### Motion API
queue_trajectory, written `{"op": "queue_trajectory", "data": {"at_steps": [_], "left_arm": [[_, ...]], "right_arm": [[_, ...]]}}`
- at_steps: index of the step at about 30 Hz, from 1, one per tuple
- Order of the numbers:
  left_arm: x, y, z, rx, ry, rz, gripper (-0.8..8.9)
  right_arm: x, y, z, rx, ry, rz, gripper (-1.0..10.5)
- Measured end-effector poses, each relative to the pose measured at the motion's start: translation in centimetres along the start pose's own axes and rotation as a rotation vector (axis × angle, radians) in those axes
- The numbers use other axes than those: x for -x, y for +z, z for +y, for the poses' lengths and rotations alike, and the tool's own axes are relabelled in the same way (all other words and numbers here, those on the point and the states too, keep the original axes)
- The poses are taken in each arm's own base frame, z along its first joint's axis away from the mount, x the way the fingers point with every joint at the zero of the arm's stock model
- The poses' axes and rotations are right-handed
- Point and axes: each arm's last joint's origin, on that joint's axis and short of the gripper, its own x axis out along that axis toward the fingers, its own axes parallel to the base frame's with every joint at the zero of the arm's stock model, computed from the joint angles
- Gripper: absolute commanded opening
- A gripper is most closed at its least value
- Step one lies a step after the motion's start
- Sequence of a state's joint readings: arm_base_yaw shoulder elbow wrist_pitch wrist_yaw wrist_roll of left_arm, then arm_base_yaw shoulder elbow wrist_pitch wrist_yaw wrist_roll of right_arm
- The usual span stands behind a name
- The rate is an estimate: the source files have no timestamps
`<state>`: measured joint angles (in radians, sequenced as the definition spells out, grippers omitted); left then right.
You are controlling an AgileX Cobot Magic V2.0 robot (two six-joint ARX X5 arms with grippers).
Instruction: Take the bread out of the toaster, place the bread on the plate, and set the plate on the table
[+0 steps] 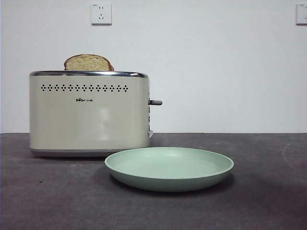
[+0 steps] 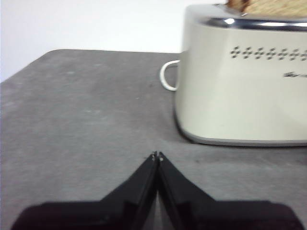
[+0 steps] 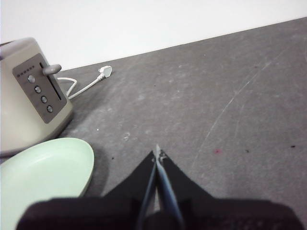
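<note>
only the front and left wrist views show the speckled bread [image 1: 88, 63] rising from the boxy cream toaster [image 1: 88, 114]. both wrist views show a clenched left gripper [image 2: 156, 156] and right gripper [image 3: 157, 154] over the matte grey desk [image 1: 268, 201].

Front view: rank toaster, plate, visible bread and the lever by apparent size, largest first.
1. toaster, by far the largest.
2. plate, about as wide as the toaster but nearer the camera, so its true size is unsure.
3. bread, only its top shows above the slot.
4. lever.

A plain white wall [image 1: 216, 72] carries two white sockets [image 1: 101, 14].
</note>
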<state>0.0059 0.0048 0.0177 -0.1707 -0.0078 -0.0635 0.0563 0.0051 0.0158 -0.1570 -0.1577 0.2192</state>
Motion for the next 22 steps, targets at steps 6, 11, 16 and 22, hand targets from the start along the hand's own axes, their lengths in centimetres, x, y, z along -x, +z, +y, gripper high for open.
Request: {"op": "queue_trajectory", "data": {"at_steps": [6, 11, 16, 22], "left_arm": [[1.2, 2.5, -0.3, 0.04, -0.04, -0.013, -0.07], [2.5, 5.2, -0.5, 0.106, -0.069, -0.064, -0.06], [3.8, 7.1, -0.8, 0.136, -0.127, -0.057, -0.06], [5.2, 9.6, -1.3, 0.141, -0.238, 0.036, -0.07]], "right_arm": [[0.0, 0.1, 0.2, -0.082, 0.054, 0.037, -0.1], [0.4, 2.2, 0.9, -0.116, 0.092, 0.029, -0.1], [0.6, 5.2, 1.9, -0.123, 0.19, 0.047, -0.1], [0.6, 9.2, 3.2, -0.106, 0.28, 0.18, -0.1]]}}
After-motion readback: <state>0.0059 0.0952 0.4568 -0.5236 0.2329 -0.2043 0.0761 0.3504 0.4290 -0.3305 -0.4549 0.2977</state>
